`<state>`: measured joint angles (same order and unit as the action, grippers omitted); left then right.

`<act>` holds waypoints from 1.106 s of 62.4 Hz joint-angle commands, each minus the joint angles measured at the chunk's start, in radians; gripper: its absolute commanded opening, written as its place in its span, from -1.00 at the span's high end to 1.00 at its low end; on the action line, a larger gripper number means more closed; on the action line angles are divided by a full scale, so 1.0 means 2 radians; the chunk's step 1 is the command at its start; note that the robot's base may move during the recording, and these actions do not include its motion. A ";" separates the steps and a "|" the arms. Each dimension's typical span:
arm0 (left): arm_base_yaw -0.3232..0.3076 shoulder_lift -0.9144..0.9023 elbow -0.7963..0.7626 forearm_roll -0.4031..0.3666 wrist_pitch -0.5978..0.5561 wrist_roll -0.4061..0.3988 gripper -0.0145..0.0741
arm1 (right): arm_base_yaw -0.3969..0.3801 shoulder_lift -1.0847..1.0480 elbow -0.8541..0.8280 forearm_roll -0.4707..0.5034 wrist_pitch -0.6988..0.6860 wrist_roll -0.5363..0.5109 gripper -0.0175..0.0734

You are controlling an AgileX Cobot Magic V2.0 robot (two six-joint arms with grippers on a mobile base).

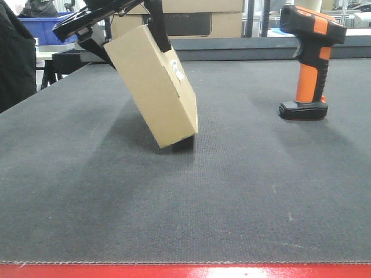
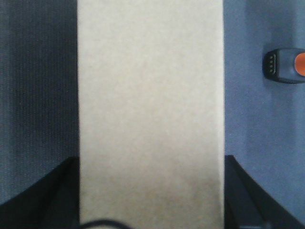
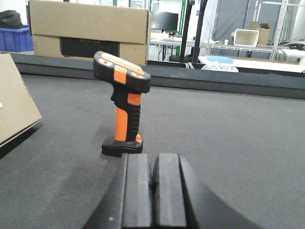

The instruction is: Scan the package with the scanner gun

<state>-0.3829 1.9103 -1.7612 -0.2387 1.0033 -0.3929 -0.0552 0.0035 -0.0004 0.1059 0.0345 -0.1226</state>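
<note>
A dark grey table mat [image 1: 243, 197] with a red front edge fills most of the front view, and behind it a large brown carton [image 3: 88, 28] with a dark rectangular cut-out is seen at the far side. The package [image 1: 153, 92] is held left of centre over the mat, steeply tilted, with its top leaning to the left and its lowest corner down at the mat (whether that corner touches the surface cannot be told). Its upper end is clamped by the left gripper [image 1: 130, 40], one black finger being pressed against each side of the box; in the left wrist view the plain tan face of the package [image 2: 150, 109] is seen between those fingers [image 2: 47, 200]. The scanner gun [image 1: 310, 63] is stood upright on its flat black base, well apart from the package on the right, with its black and orange head pointed toward the left. It is untouched. The right gripper [image 3: 152, 191] is held low over the mat just in front of the scanner gun [image 3: 123, 105], its two pads brought together with nothing between them. A small white label [image 1: 177, 69] is seen on the package's right-hand face.
</note>
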 commanded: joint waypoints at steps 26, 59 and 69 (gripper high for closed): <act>0.000 -0.008 0.001 -0.002 -0.046 -0.003 0.92 | -0.001 0.214 -0.192 0.015 0.046 -0.001 0.98; 0.000 -0.008 0.001 -0.002 -0.026 -0.001 0.92 | 0.010 0.563 -0.214 0.127 -0.257 -0.001 0.98; 0.000 -0.008 0.001 -0.002 -0.026 -0.001 0.92 | 0.061 0.641 -0.221 0.092 -0.351 -0.001 0.96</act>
<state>-0.3829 1.9094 -1.7572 -0.2349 0.9599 -0.3929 0.0191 1.2164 -0.4288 0.3233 -0.5456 -0.1226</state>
